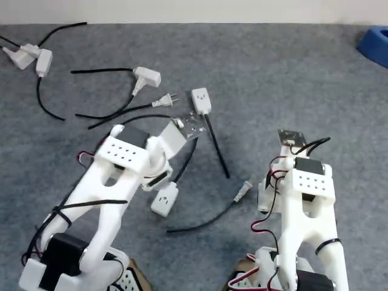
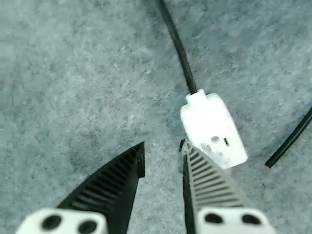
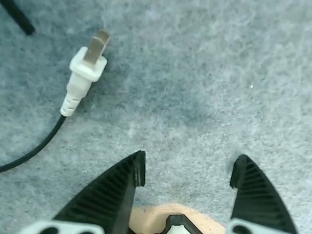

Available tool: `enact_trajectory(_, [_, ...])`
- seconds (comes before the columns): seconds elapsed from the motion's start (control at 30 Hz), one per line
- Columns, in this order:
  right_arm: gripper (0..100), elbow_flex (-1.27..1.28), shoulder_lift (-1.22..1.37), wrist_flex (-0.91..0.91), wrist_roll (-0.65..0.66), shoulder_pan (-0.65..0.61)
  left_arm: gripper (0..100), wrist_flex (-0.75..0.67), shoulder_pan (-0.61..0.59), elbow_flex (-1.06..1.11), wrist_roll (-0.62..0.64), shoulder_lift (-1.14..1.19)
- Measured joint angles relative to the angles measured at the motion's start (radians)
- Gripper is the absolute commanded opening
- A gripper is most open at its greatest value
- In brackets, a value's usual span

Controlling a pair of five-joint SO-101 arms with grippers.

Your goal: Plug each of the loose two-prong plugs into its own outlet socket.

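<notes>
My left gripper is open just above the carpet. A white outlet socket lies beside it, outside the gap, with one finger overlapping its near end. In the high view this socket lies by the left arm. My right gripper is open with nothing between its fingers. A white two-prong plug lies a short way ahead of it and off to one side. The high view shows that plug next to the right arm. Another loose plug points at a second socket.
Black cables cross the grey carpet between the arms. More white cable ends lie farther back and at the far left. A blue object sits at the far right corner.
</notes>
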Motion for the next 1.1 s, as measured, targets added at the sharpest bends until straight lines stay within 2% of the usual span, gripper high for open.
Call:
enact_trajectory(0.23, [28.1,0.0,0.0,0.0,0.0,0.0,13,-0.008,0.0,0.051,0.011,0.005])
enact_trajectory(0.37, [28.1,0.0,0.0,0.0,0.0,0.0,13,-0.265,-0.075,0.265,-0.018,0.117])
enact_trajectory(0.43, [28.1,0.0,0.0,0.0,0.0,-0.006,13,-0.311,-0.123,0.258,-0.031,0.141])
enact_trajectory(0.6, [28.1,0.0,0.0,-0.002,0.0,-0.023,13,-0.086,-0.178,0.106,-0.043,0.078])
enact_trajectory(0.67, [28.1,0.0,0.0,0.002,0.0,-0.021,13,-0.037,-0.18,0.083,-0.043,0.025])
enact_trajectory(0.83, [28.1,0.0,0.0,0.0,0.0,-0.032,13,0.026,-0.071,0.072,0.008,-0.098])
enact_trajectory(1.1, [28.1,0.0,0.0,0.0,0.0,-0.029,13,0.037,0.041,0.072,0.081,-0.112])
